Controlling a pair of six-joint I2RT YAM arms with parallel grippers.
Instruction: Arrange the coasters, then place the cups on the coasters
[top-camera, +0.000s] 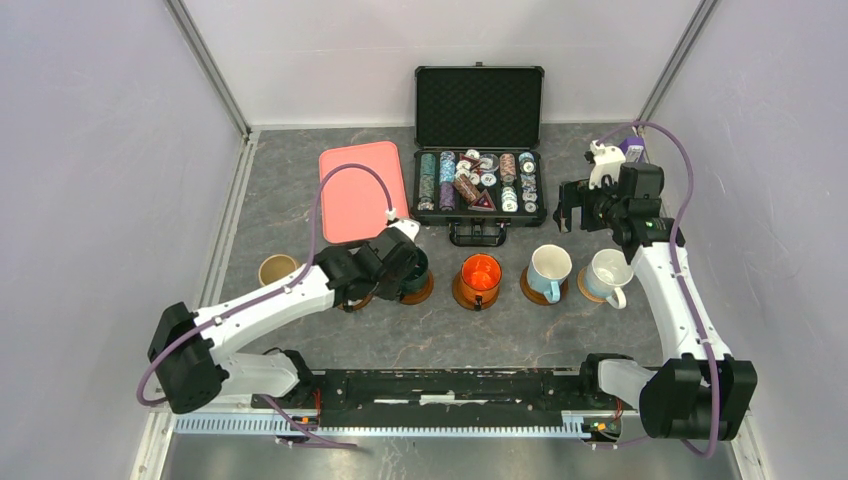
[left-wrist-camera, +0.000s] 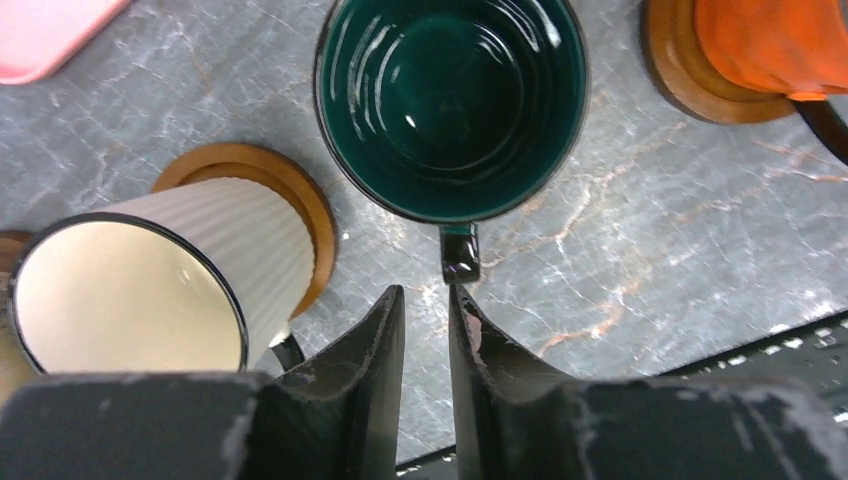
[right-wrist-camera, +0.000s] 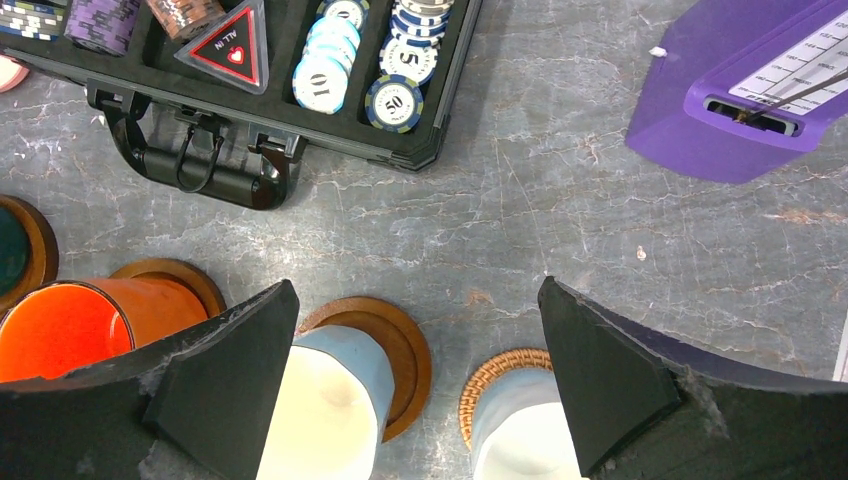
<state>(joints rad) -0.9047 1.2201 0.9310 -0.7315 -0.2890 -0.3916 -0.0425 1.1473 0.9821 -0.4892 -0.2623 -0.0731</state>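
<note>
**Left end effector at the green cup's handle: back off cleanly**

On the tabletop (top-camera: 450, 340) a row of cups runs in front of the case (top-camera: 478, 100), on the arms' side of it. The green cup (left-wrist-camera: 450, 100) sits in front of the case's left corner, on a coaster (top-camera: 424, 293) whose brown edge shows in the top view. So the step in hand looks like letting go and clearing off.

I judge it is best done by drawing straight back along the line of the handle (left-wrist-camera: 460, 255), away from the case, then lifting before any swing. The dark-rimmed cup (left-wrist-camera: 130, 290) stands just beside the green one, further left of the case, on a wood coaster (left-wrist-camera: 300, 195). A sideways move could knock it. The tan cup (top-camera: 277, 268) is furthest left of the case. Whether a coaster lies under it I cannot tell.

The left end effector (left-wrist-camera: 425, 295) is narrow, with only a slit between its jaws and nothing in it. Its tips are just short of the handle, and I cannot tell whether they touch it.

The right end effector (right-wrist-camera: 415, 285) is spread wide and holds nothing. It hovers to the right of the case, behind the blue cup (top-camera: 550, 265) and the white cup (top-camera: 607, 270), which sits on the woven coaster (right-wrist-camera: 500, 375). The orange cup (top-camera: 480, 272) sits on its coaster in front of the case's middle.
</note>
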